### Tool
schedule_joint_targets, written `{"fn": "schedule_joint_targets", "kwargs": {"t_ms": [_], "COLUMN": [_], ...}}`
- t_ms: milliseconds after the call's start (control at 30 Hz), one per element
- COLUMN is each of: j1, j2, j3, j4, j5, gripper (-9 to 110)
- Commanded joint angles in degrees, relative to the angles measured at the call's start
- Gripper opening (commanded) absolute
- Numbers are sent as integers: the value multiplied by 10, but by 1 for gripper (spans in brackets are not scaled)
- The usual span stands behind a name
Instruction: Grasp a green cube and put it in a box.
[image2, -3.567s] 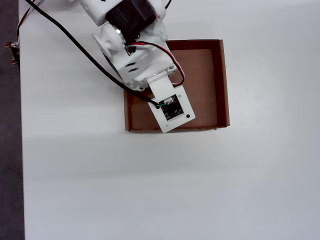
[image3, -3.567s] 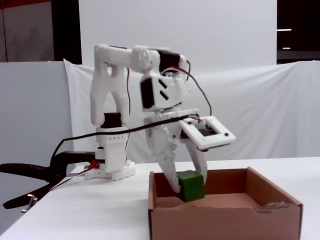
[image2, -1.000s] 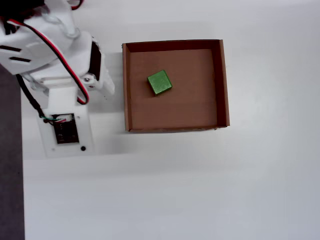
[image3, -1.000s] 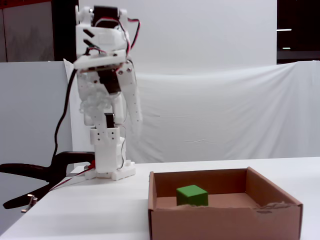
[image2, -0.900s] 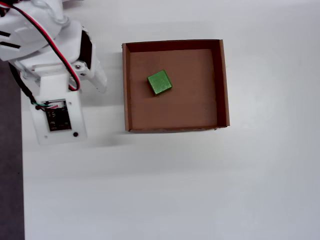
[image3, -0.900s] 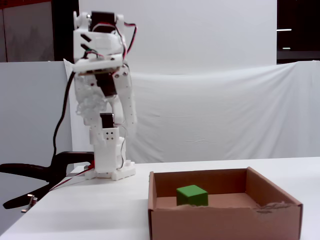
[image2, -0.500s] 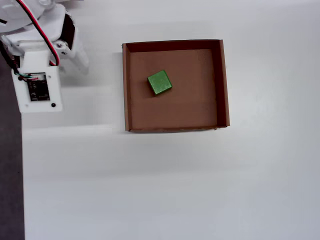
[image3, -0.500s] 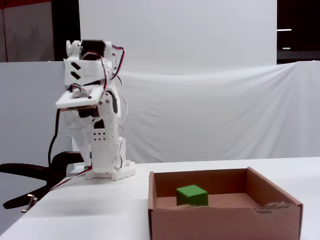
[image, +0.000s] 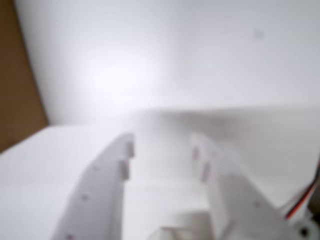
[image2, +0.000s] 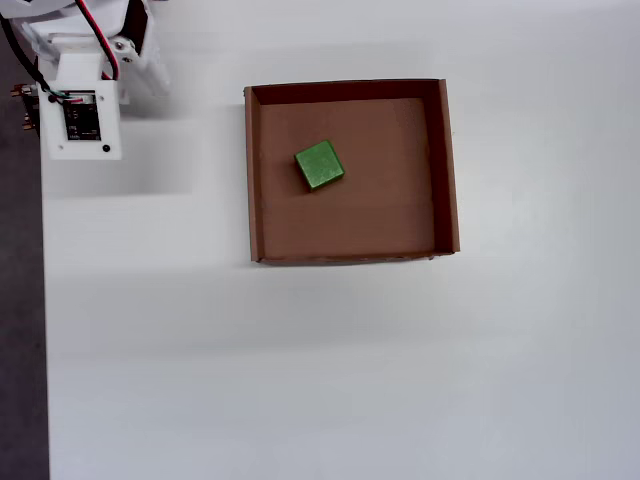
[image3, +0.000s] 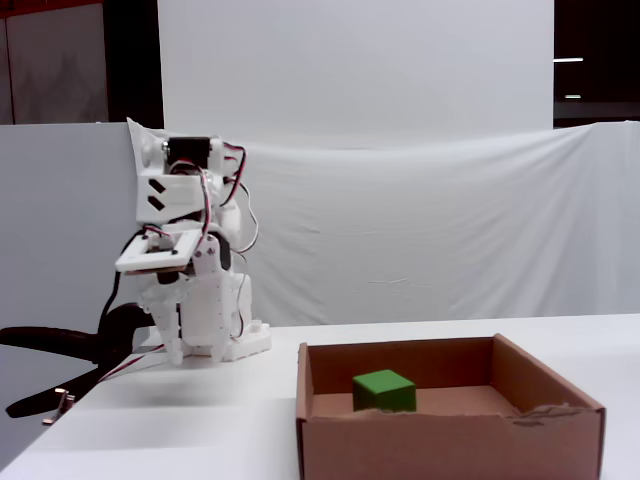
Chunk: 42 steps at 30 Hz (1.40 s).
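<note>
Only plain green cube (image2: 319, 166) in box (image2: 443, 170)

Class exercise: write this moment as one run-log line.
green cube: lying in box | gripper: open, empty, away from box | arm: folded over its base

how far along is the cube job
It looks done: the cube lies on the floor of the box, free of the arm. Nothing is in hand: in the wrist view the gripper is open and empty over bare table, its fingers apart. The arm sits folded beside the box. Nothing visible is left, except perhaps settling to rest.
</note>
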Motion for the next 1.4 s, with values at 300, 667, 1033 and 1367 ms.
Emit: {"fn": "schedule_joint_targets", "kwargs": {"t_ms": [300,667,1033,1367], "j1": [4,-12,-19,-24], "j2": [185,250,250,250], "j3": [97,112,113,113], "j4": [76,142,142,131], "j5": [-27,-30,-25,86], "gripper": [15,15,16,19]}}
